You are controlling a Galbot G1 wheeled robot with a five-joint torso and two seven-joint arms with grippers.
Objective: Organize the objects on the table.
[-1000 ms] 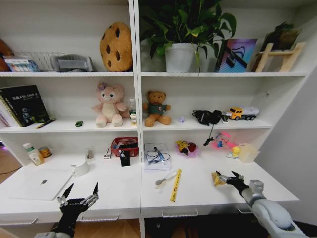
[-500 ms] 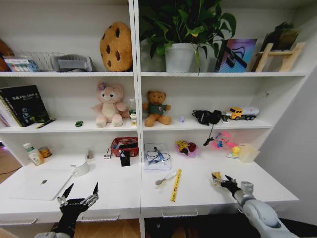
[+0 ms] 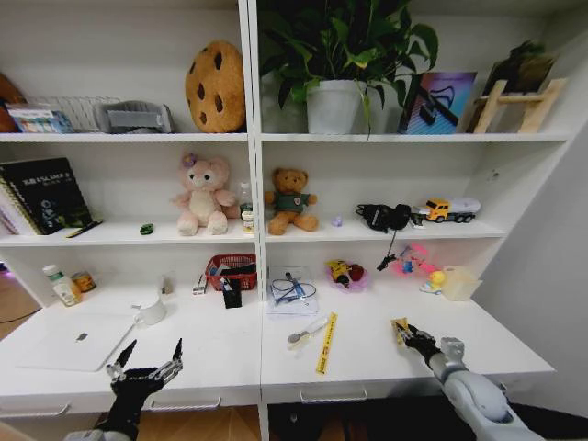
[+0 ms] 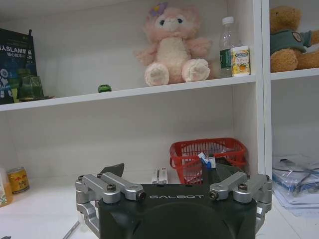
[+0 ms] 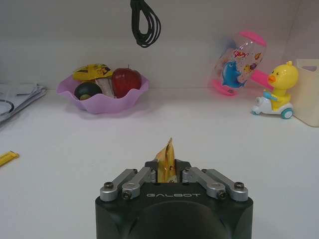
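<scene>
Right pincer [image 3: 411, 333]: we have it closed on a small yellow packet [image 5: 165, 160], which stands upright between the fingers, on the right end of the table [image 3: 386, 354]. We judge the packet still rests on the tabletop, not yet carried.
Left pincer [image 3: 147, 359]: we hold it spread open and empty at the table's front edge, just beside the silver laptop [image 3: 78, 340]; it looks parked, waiting.
Near the right pincer: the yellow measuring strip [image 3: 326, 342] lies flat toward the middle of the table, apart from the packet, with a spoon-like thing [image 3: 304, 333] beside it.
Farther back: a purple bowl of toy fruit [image 5: 102, 87], a pink fish toy [image 5: 239, 63] and a duck on a scooter [image 5: 275, 90] line the back wall, likely pushed there to leave the front free.
Left half: a red basket [image 4: 207, 158] sits against the wall.
Shelf above: the tiny green toy car [image 4: 104, 88] and a clear bottle [image 4: 227, 48] sit beside the pink plush bear [image 4: 173, 46], off the table.
</scene>
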